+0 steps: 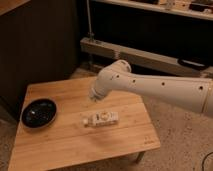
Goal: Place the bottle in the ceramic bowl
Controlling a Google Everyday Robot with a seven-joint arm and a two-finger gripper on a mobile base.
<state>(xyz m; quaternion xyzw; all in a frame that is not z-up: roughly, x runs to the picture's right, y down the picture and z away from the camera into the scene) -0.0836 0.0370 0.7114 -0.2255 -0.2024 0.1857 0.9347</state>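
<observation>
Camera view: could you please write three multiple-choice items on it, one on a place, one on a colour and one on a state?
1. Where is the bottle? A in the bowl; B lying on the table, apart from the bowl; C on the floor.
2. The bowl's colour? A white; B black; C red.
3. The gripper is: A gripping the bottle; B open, above the table near the bottle; C inside the bowl.
Key: 1B, it lies on the wood; 2B, glossy black; 3B, it holds nothing.

White rounded arm w/ dark dots
</observation>
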